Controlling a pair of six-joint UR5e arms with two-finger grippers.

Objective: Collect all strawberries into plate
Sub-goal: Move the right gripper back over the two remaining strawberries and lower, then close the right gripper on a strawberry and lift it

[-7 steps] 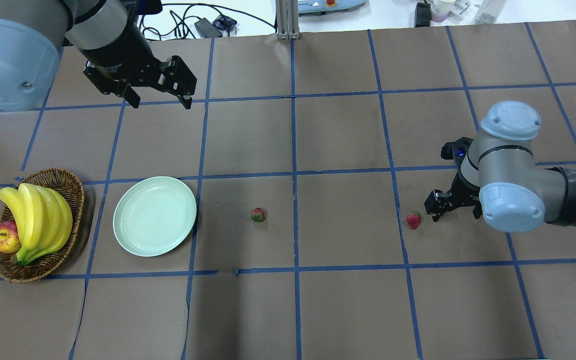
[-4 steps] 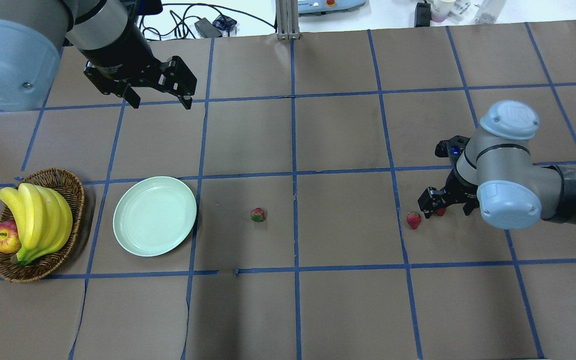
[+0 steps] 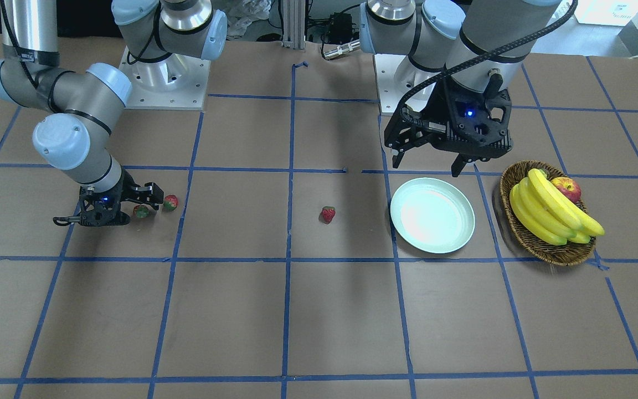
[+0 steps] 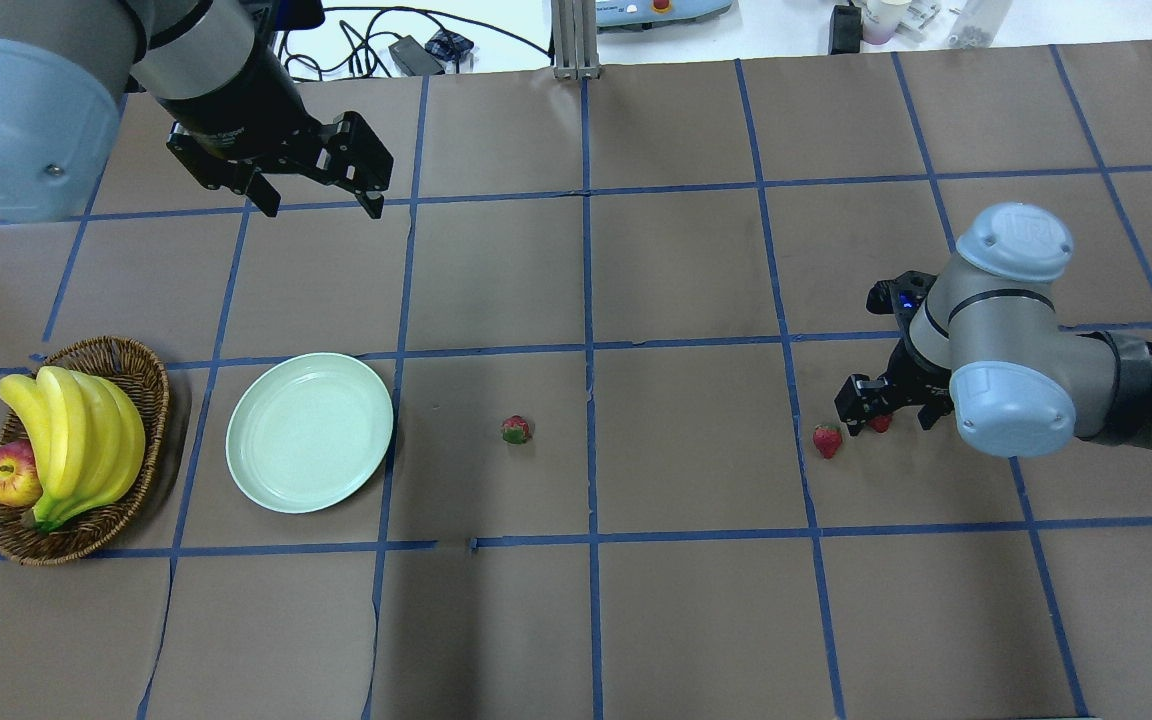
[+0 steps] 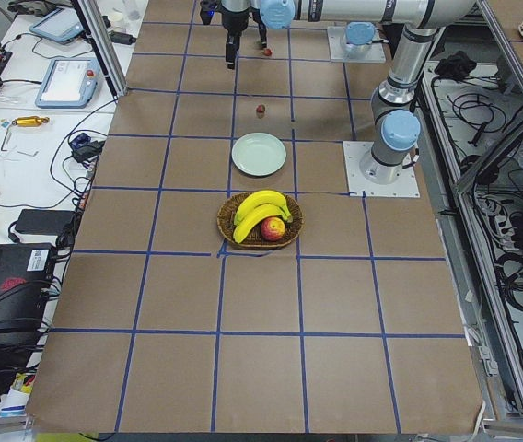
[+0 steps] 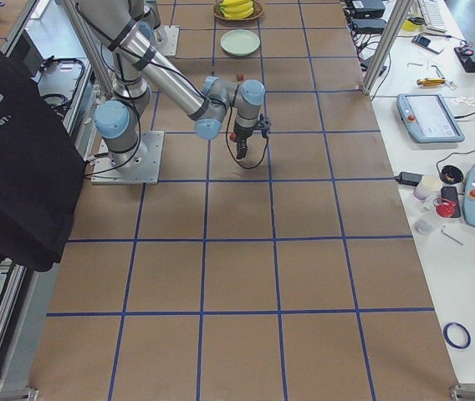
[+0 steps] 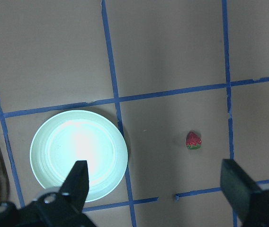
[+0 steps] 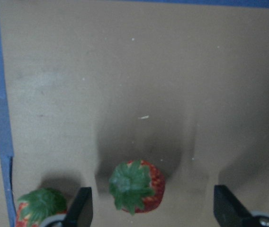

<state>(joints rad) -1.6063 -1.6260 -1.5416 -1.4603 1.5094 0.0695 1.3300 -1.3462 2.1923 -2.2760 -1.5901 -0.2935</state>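
Note:
Three small red strawberries lie on the brown table. One (image 4: 515, 429) is in the middle and also shows in the left wrist view (image 7: 193, 140). Two lie on the right: one (image 4: 827, 440) free, and one (image 4: 880, 423) between the fingers of my right gripper (image 4: 886, 408). That gripper is open and low, and the right wrist view shows the strawberry (image 8: 135, 186) in its gap, with the other strawberry (image 8: 40, 205) outside the left finger. The pale mint plate (image 4: 309, 432) is empty. My left gripper (image 4: 321, 200) is open and empty, high beyond the plate.
A brown wicker basket (image 4: 131, 362) with bananas (image 4: 76, 440) and a red-yellow apple (image 4: 11, 475) stands left of the plate. Blue tape lines cross the table. Cables and devices lie beyond the far edge.
My right gripper has shifted slightly to the left, and the strawberry under it has come into sight. The left arm, plate and other strawberries have not moved.

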